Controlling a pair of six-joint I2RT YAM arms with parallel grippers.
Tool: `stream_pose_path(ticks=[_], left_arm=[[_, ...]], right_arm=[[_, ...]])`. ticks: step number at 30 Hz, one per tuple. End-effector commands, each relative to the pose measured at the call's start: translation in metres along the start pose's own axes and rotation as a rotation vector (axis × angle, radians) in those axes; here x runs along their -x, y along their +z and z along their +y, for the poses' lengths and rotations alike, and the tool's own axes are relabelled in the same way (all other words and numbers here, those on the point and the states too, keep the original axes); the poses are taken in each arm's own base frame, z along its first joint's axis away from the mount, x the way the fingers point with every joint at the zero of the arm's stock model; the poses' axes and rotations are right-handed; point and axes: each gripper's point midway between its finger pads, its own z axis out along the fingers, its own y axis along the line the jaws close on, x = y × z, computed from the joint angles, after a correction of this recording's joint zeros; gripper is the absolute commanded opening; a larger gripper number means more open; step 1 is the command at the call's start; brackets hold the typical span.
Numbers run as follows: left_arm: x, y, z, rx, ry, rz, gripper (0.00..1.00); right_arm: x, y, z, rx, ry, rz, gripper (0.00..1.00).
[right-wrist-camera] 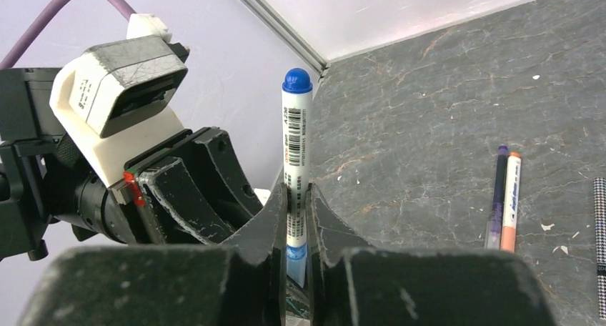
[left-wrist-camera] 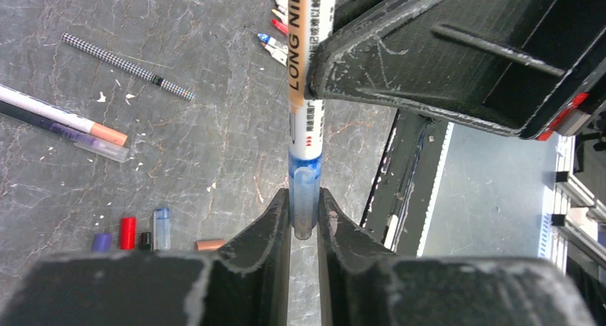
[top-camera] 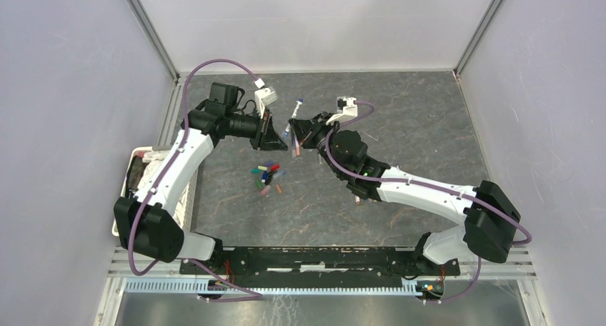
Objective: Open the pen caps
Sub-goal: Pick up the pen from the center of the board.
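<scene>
**Both grippers on one pen, above the far middle of the table (top-camera: 414, 126).**

- **Left gripper:** My left gripper (left-wrist-camera: 304, 199) is clenched on the translucent blue cap (left-wrist-camera: 304, 215) at one end of a white pen (left-wrist-camera: 309, 68) printed "LONG NIB".
- **Right gripper:** My right gripper (right-wrist-camera: 296, 194) is clamped on the barrel of that pen, partway along its length. The two grippers sit close together.
- **Held pen:** It is in the air between my two tools, clear of the surface. Its far end carries a rounded blue tip (right-wrist-camera: 296, 81) that stands out beyond my right fingers.
- **Cap joint:** The cap appears to sit on the barrel end. The joint is partly hidden by my left fingers (left-wrist-camera: 277, 219), so I cannot tell whether it has started to separate.
- **Loose caps:** A row of loose caps (left-wrist-camera: 127, 233) lies on the table below. They are purple, red, black, clear blue and brown.
- **Other pens:** Near the row lie a checked pen (left-wrist-camera: 127, 66) and an orange-ended pen (left-wrist-camera: 61, 114), the latter with a purple pen (left-wrist-camera: 68, 133) just beside it. A cluster of pens (top-camera: 266, 176) lies nearer the arm bases.
</scene>
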Motion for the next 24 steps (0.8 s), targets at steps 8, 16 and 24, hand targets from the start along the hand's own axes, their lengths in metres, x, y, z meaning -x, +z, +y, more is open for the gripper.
stream_pose_path(ticks=[8,16,24], left_arm=[[-0.003,-0.01,0.007,0.041,0.246,0.033,0.09],[-0.065,-0.033,0.038,0.112,0.548,0.35,0.09],[-0.109,-0.044,0.03,0.074,0.827,0.597,0.1]], right_arm=[[0.004,-0.008,-0.003,-0.009,-0.063,0.066,0.37],[0.024,-0.023,-0.047,-0.004,-0.193,0.307,0.62],[-0.031,-0.037,-0.045,0.228,-0.148,0.694,0.66]])
